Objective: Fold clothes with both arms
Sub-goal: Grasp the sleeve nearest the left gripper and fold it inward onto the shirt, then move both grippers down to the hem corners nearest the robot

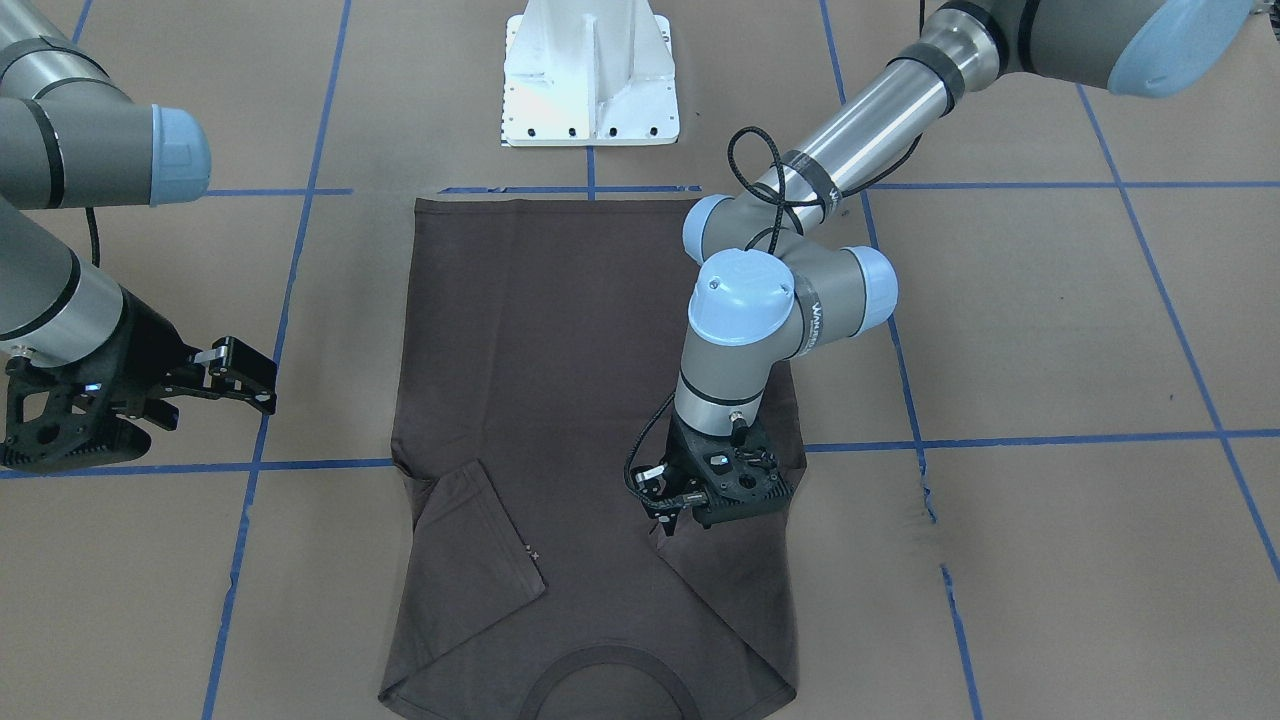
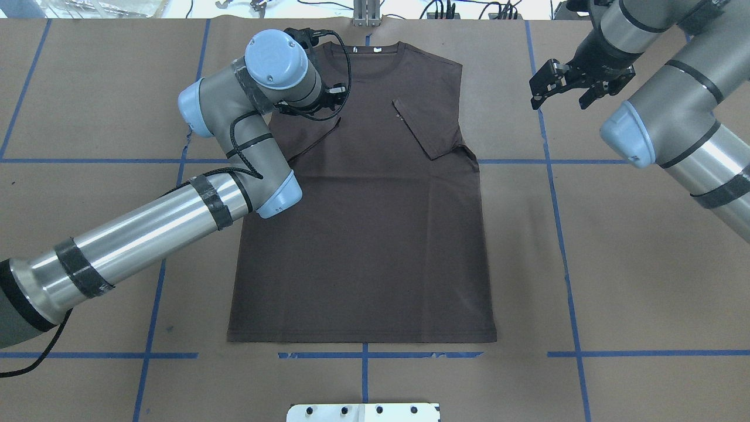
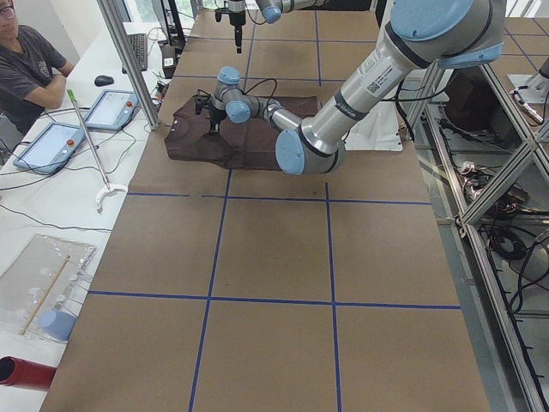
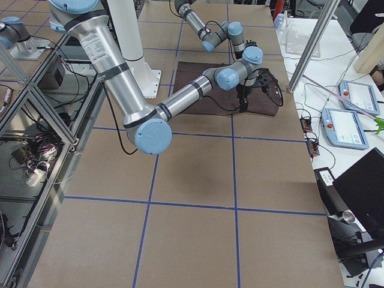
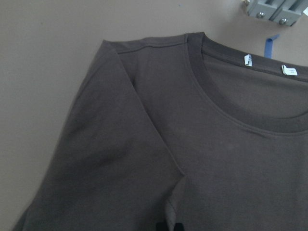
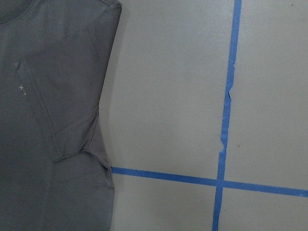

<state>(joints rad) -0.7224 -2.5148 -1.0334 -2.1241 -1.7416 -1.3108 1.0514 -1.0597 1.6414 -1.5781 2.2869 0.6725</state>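
Note:
The dark brown T-shirt [image 1: 560, 350] [image 2: 375, 234] lies flat on the table, collar away from the robot. Both sleeves are folded inward over the chest. My left gripper [image 1: 668, 518] stands over the shirt at the tip of its folded sleeve. In the left wrist view its fingertips [image 5: 169, 226] are slightly apart at the bottom edge, and cloth rises to them. That view also shows the ribbed collar [image 5: 216, 108] and white neck tags [image 5: 248, 60]. My right gripper [image 1: 258, 378] is open and empty, held off the shirt's other side [image 2: 561, 94]. The right wrist view shows the folded sleeve [image 6: 57, 130] and a small pale mark at its hem.
The white pedestal base [image 1: 590, 80] stands at the robot's side of the table, just past the shirt's hem. Blue tape lines [image 6: 226, 120] cross the brown table cover. An operator [image 3: 26, 60] and tablets [image 3: 51, 146] are at the far table edge.

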